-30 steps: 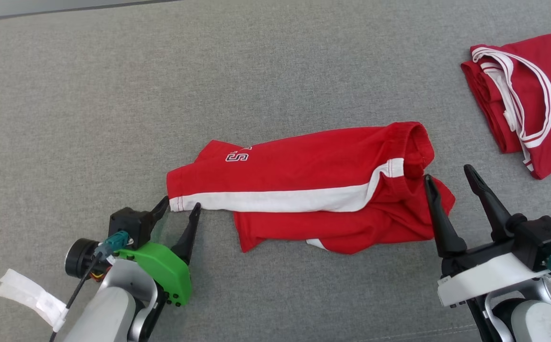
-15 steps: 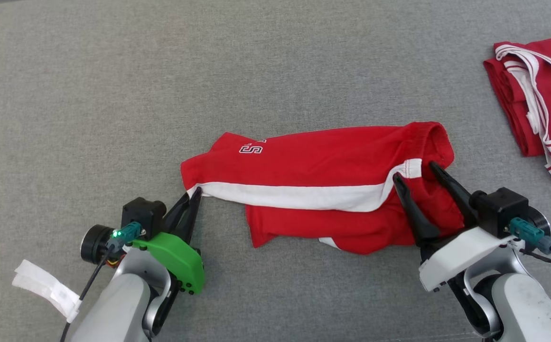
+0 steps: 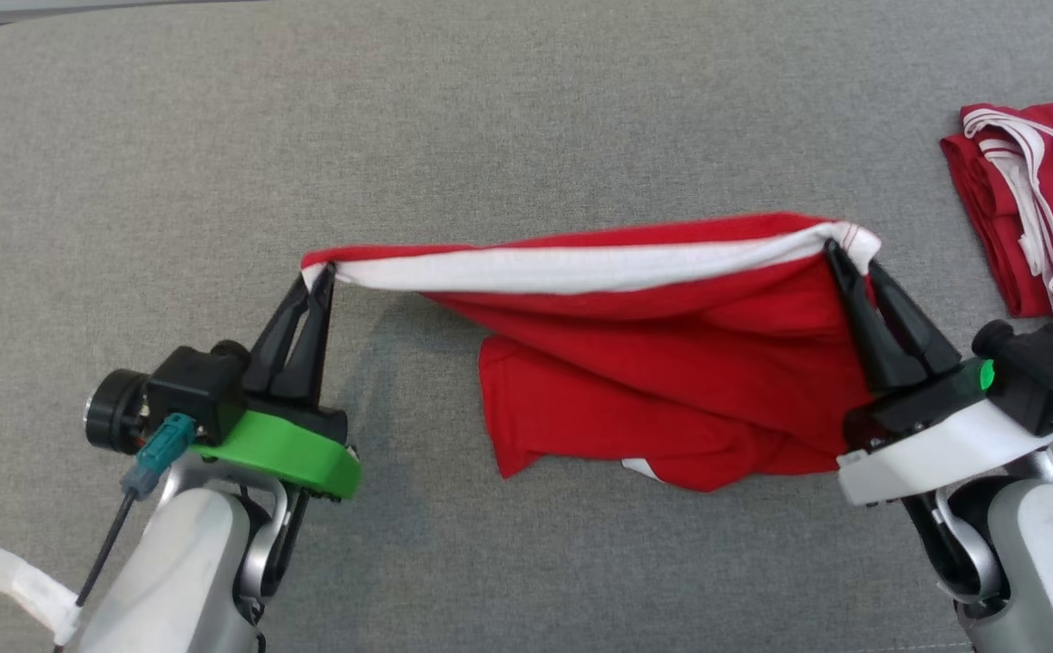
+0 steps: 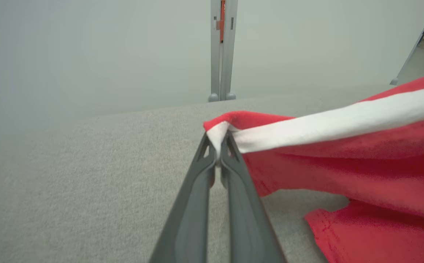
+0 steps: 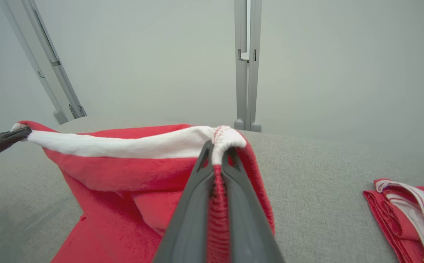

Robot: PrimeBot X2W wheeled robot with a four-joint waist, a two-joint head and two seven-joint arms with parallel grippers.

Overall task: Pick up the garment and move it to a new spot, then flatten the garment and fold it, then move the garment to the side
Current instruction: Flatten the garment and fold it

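Change: jaws open a second ago, now clamped | left gripper (image 3: 319, 272) pinches left end of white stripe (image 3: 580, 268) | right gripper (image 3: 851, 256) pinches its right end | red shorts (image 3: 653, 363) hang mid-frame, hem on grey surface (image 3: 218, 136) | pick-up seemingly under way, relocation next

The second red garment (image 3: 1038, 209) at the right is cut by the head view's edge, so its full outline cannot be told; the right wrist view crops it at the bottom corner. The held garment (image 3: 671, 363) runs off the right and bottom edges of the left wrist view, and its near right part lies behind the right hand (image 3: 848, 257). The corner pinched in the left hand (image 3: 322, 272) is visible at the fingertips. A white strip (image 3: 0, 580) at the lower left is cropped and cannot be identified. Beyond the bench (image 3: 526, 118), the wrist views' background is hazy.
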